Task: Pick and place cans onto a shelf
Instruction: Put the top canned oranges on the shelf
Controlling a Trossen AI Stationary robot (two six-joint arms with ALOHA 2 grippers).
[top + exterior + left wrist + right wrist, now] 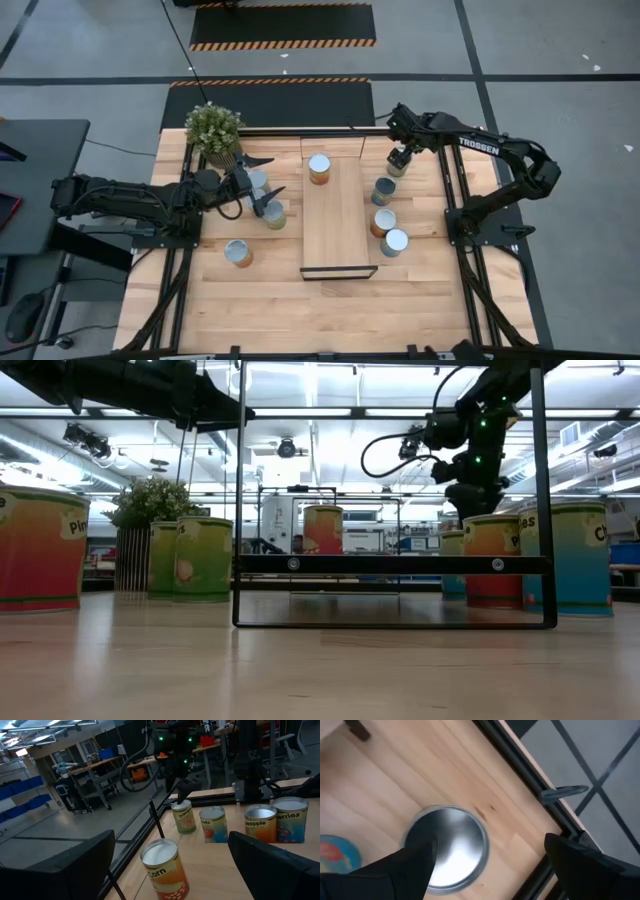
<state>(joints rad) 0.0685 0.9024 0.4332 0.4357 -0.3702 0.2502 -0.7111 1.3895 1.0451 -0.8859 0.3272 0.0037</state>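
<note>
R arm reaches to the far right of the shelf (338,215), right gripper (398,160) pointing down, jaws spread wide over a can (447,847), apparently not touching. L gripper (262,186) jaws open, empty, near the plant (213,128).

The shelf (337,220) is a long light-wood board in a thin dark frame, lying mid-bench. One orange-labelled can (319,168) stands upright at its far end. The other cans stand on the bench: four left (238,253), four right (394,241).
</note>
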